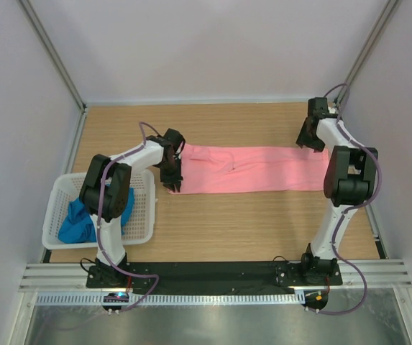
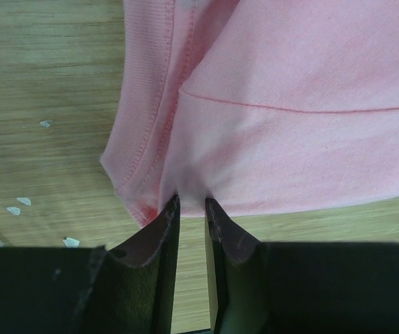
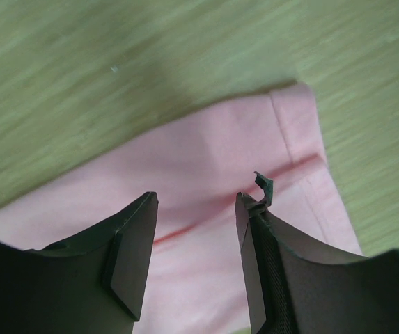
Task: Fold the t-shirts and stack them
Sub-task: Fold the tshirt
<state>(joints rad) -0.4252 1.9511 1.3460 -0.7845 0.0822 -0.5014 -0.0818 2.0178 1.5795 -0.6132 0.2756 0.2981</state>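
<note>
The salmon pink t-shirt [image 1: 256,169] lies on the wooden table as a long flat strip running left to right. My left gripper [image 1: 175,185] is at its left end, near the front corner. In the left wrist view that gripper [image 2: 191,202] is slightly open at the pink t-shirt's lower edge, beside the hemmed sleeve. My right gripper [image 1: 308,142] hovers over the strip's right end. Its jaws [image 3: 197,198] stand open above the pink fabric [image 3: 206,160] with nothing between them. The bright blue t-shirt [image 1: 80,223] lies crumpled in the basket.
A white perforated basket [image 1: 144,208] stands at the table's left front, right beside the left arm. Grey walls close in the table at the back and on both sides. A few small white scraps [image 2: 22,202] lie on the wood left of the pink shirt.
</note>
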